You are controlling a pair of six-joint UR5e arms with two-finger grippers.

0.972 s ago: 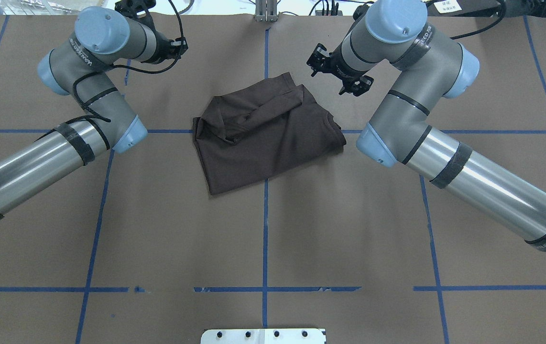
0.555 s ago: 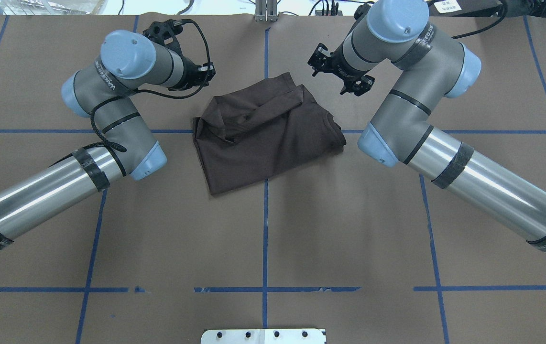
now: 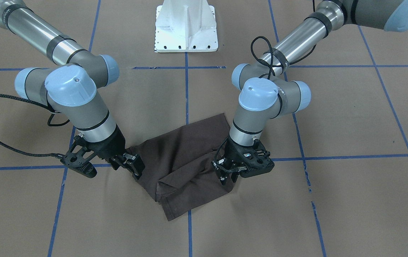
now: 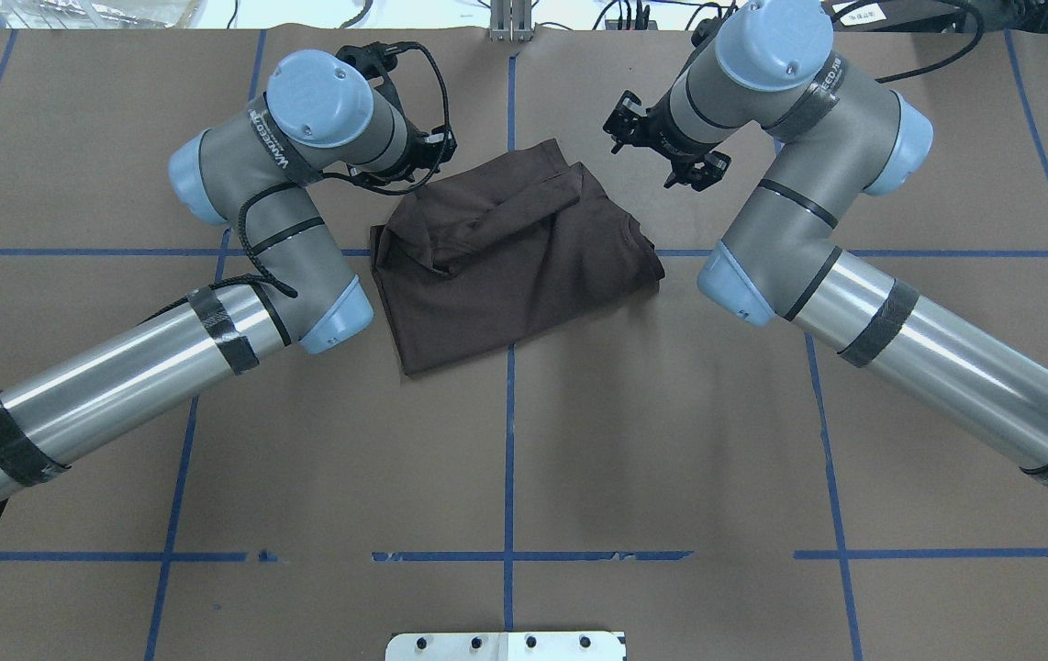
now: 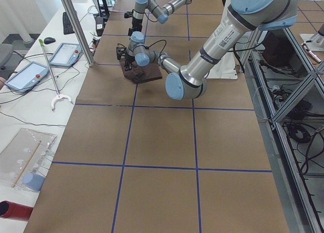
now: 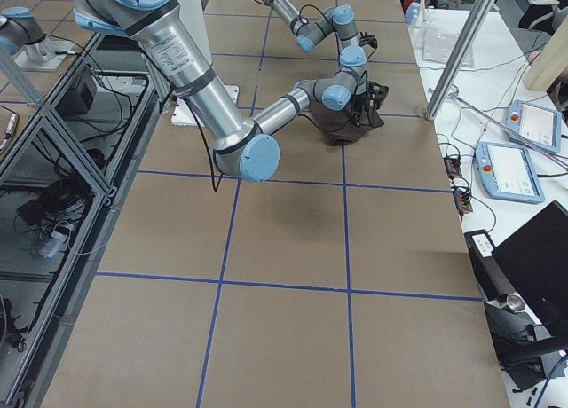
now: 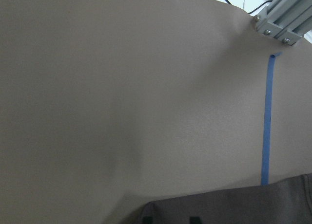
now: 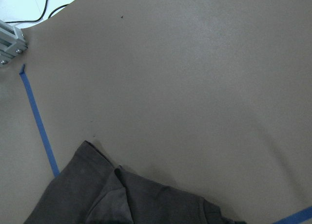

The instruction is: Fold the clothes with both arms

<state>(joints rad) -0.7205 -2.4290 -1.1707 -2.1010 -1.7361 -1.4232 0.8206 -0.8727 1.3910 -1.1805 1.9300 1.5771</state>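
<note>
T-shirt (image 4: 524,266) sits upper centre of the overhead frame, flat on the table (image 4: 671,441), straddling the centre blue tape line (image 4: 508,441). It's already down to a compact, skewed rectangle with a loose band of cloth lying across its top half.

Left gripper (image 3: 227,175), right of centre in the front-facing frame, is low at the shirt's edge. The left wrist view shows its fingertips (image 7: 195,219) apart at the bottom of frame, just over the cloth, so it's released and holding nothing.

Right gripper (image 3: 130,167), left of centre in that frame, is at the opposite edge. Its fingers look spread too, no cloth pinched.

My read: this is the pre-grasp for another fold. Next move needs both to pinch all layers at their edges together, then lift and carry over in sync. A one-layer grab or uneven timing would likely drag the stack open.
</note>
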